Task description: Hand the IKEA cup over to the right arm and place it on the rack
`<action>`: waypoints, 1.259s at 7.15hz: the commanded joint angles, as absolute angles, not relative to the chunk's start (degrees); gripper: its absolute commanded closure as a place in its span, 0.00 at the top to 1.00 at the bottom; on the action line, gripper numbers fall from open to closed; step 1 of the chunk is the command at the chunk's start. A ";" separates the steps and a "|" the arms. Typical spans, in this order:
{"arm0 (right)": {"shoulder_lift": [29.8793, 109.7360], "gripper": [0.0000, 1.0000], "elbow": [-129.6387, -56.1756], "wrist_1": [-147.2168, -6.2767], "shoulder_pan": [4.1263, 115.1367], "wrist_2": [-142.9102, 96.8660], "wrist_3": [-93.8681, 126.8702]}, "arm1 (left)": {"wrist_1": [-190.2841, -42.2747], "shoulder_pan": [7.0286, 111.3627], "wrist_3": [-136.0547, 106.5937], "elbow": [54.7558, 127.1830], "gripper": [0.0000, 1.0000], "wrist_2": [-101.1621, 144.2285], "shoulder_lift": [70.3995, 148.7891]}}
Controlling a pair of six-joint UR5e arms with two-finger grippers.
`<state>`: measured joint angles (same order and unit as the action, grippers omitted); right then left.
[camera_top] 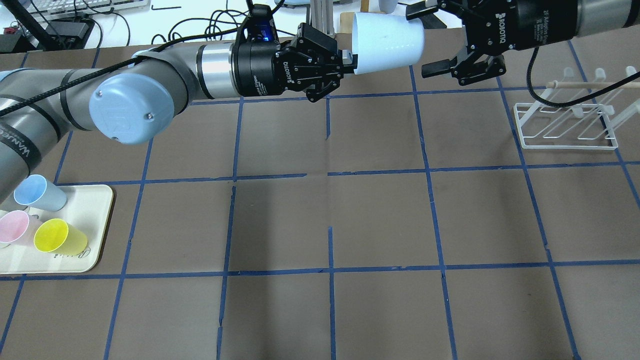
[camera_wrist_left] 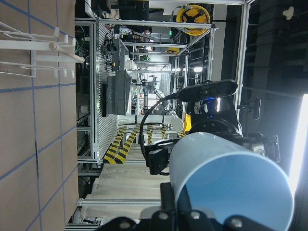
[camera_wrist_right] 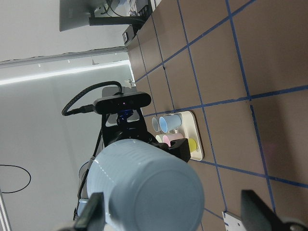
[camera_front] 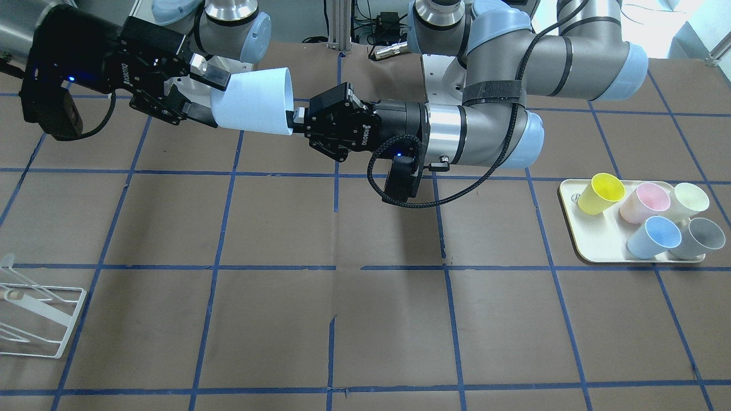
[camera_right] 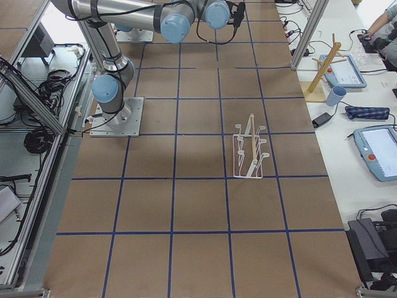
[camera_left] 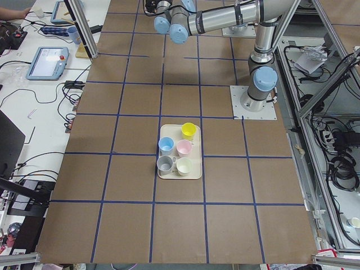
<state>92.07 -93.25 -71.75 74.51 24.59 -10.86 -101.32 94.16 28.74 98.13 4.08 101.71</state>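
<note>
Above the worktop [camera_front: 388,319], your left hand [camera_front: 297,119] is clamped on the rim of the pale blue cup [camera_front: 254,101], held sideways in the air; your right hand [camera_front: 211,97] straddles its base, fingers apart, with the rack [camera_top: 567,122] well apart

The left arm [camera_front: 571,63] and right arm [camera_top: 600,15] are silver with pale blue caps. The left hand [camera_front: 295,119] and right hand [camera_front: 207,96] are black with white letters.
</note>
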 commanded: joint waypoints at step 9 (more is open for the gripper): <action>91.15 1.00 -93.34 -70.14 74.18 19.07 -5.70 | -101.51 95.45 28.65 98.44 0.00 5.80 103.10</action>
